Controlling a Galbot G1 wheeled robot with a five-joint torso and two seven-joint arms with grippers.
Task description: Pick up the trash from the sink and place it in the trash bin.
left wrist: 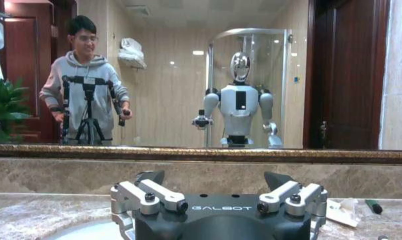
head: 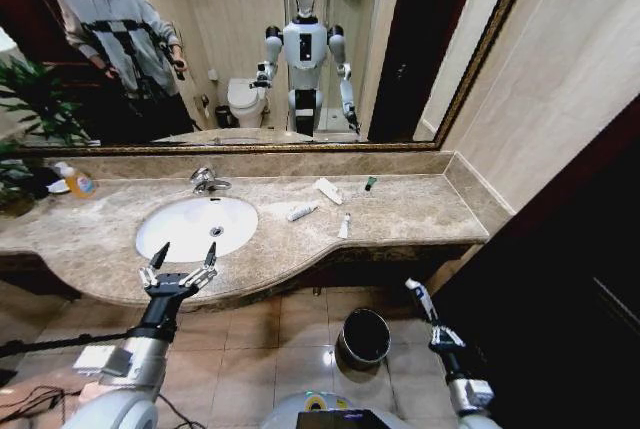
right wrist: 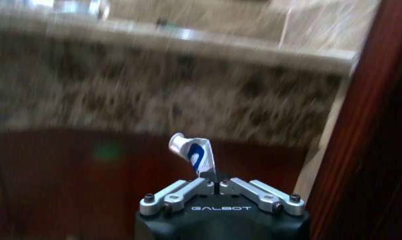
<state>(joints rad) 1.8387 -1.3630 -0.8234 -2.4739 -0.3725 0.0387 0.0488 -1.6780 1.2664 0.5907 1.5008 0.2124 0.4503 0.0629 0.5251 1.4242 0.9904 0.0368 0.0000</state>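
Two of my fingers on the right gripper [right wrist: 217, 181] are pressed together on the flat end of a small white tube with blue print [right wrist: 192, 152], which sticks up from between them. In the head view that right gripper [head: 424, 301] hangs low beside the vanity front, below the counter edge and just to the right of the trash bin [head: 365, 336], a dark round bucket with a shiny rim standing on the tiled floor. My left gripper [head: 180, 267] hovers at the near edge of the counter in front of the sink [head: 197, 226], its fingers spread wide with nothing between them. Farther out on the marble, to the right of the basin, lie more scraps: a white tube [head: 302, 211] closest to the bowl, a flat white packet [head: 328, 190] behind it, another small tube [head: 344, 226] nearer the counter's front, and a dark-green-capped piece [head: 369, 184] by the backsplash. An orange soap bottle [head: 76, 181] stands at the far left.
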